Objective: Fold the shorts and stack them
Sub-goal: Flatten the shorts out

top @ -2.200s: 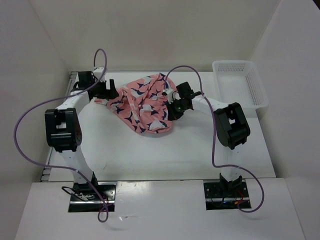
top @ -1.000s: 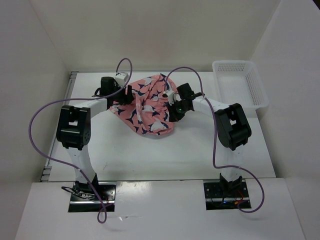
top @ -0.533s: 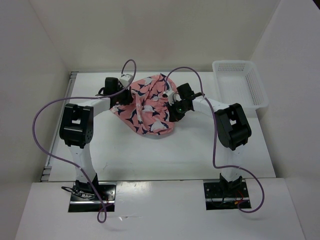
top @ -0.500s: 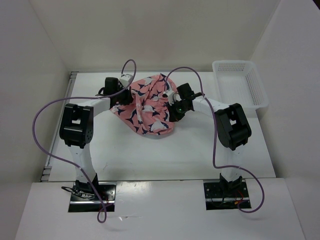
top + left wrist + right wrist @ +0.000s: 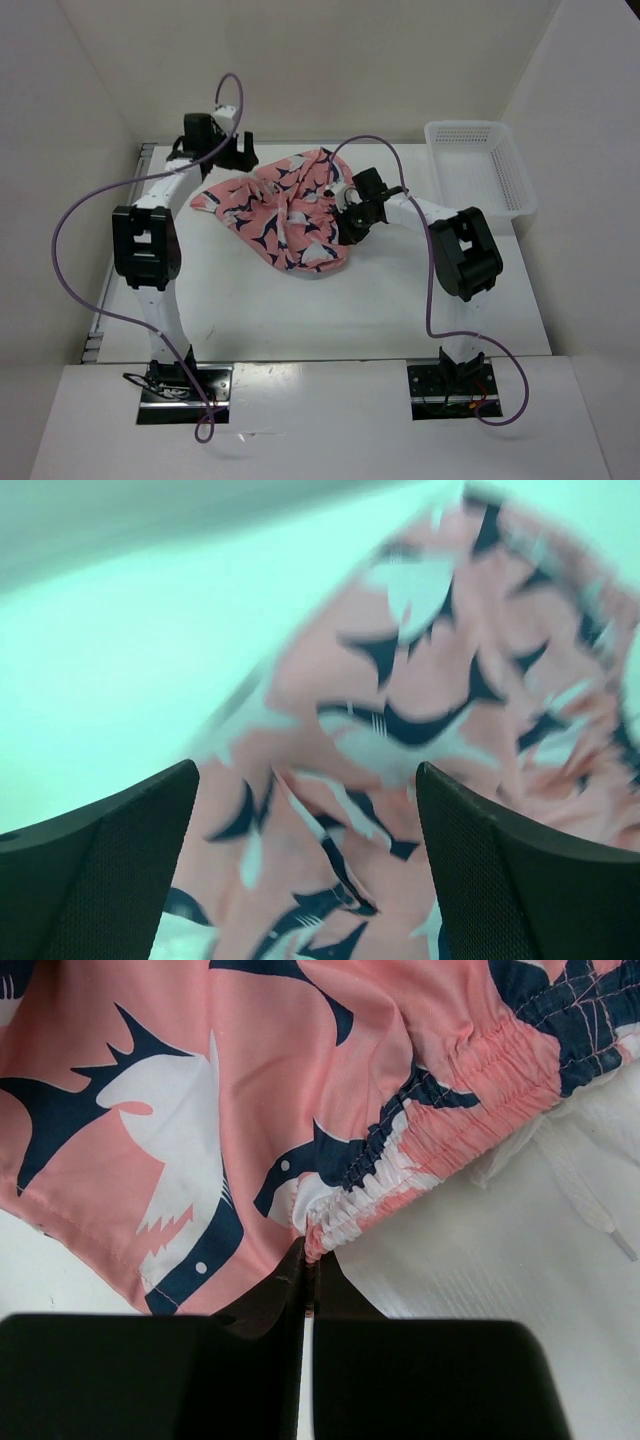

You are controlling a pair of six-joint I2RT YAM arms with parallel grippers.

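Observation:
The salmon-pink shorts (image 5: 285,210) with navy and white leaf shapes lie crumpled on the white table (image 5: 300,300), towards the back. My right gripper (image 5: 347,207) is at their right edge. In the right wrist view it (image 5: 318,1252) is shut on the gathered elastic waistband (image 5: 450,1090). My left gripper (image 5: 240,155) is by the shorts' back left edge. In the left wrist view it (image 5: 308,880) is wide open and empty, with the blurred shorts (image 5: 420,740) beyond the fingers (image 5: 520,870).
A white mesh basket (image 5: 478,165) stands at the back right corner of the table. White walls close in the back and both sides. Purple cables loop above both arms.
My left gripper has moved from over the shorts' left part back towards the far left corner. The shorts' left flap now lies spread out to the left. The right gripper has stayed put.

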